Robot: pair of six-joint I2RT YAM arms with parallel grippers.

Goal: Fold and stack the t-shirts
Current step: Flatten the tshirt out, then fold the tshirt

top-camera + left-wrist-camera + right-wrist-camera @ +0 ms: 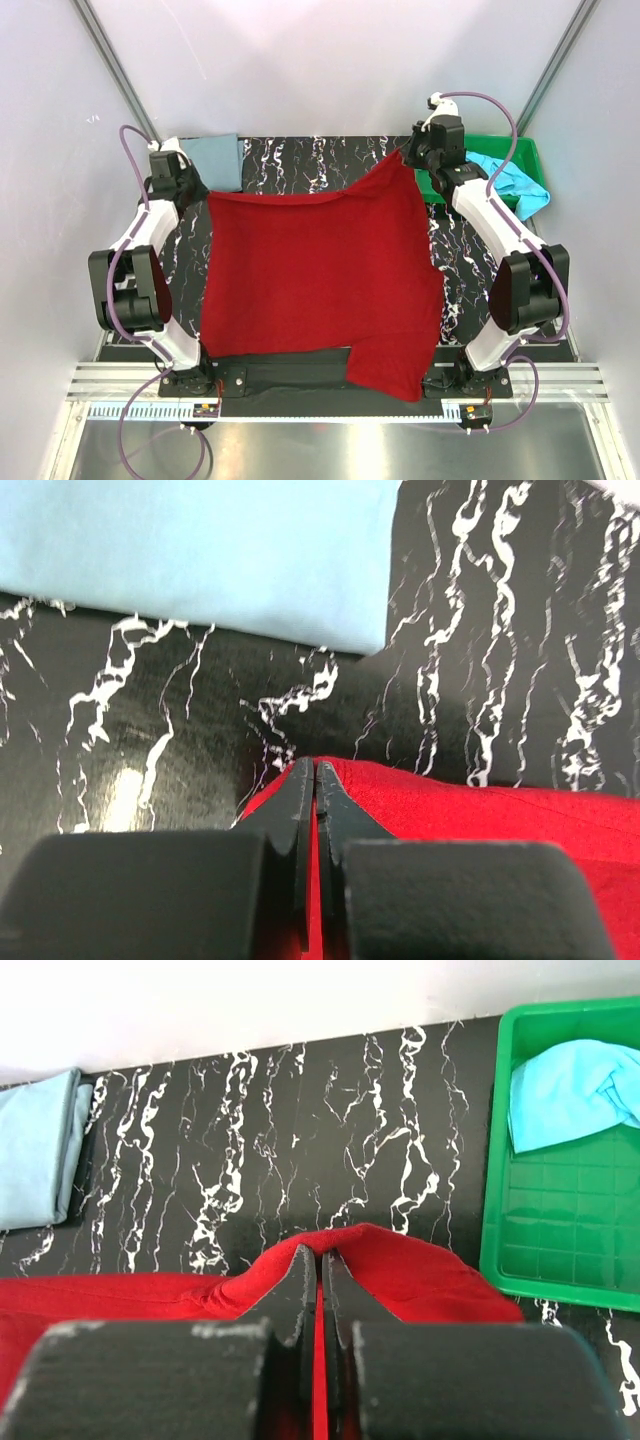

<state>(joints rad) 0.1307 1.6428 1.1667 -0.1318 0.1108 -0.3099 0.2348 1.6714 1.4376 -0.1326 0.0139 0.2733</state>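
Evidently the fold of the deep red cloth t-shirt (320,280) is in hand: it lies spread across the black marbled table (300,160), with the left gripper (312,770) and right gripper (320,1255) each pinched shut on its far edge. Next, I judge, both arms must carry that edge slightly farther away together, keeping the cloth taut and level.

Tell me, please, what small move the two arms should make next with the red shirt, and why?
Probably the left gripper and right gripper, each shut on a far corner of the red t-shirt, should pull it slightly farther away, then lower it flat: it lies spread, but one near corner hangs over the front edge of the table.
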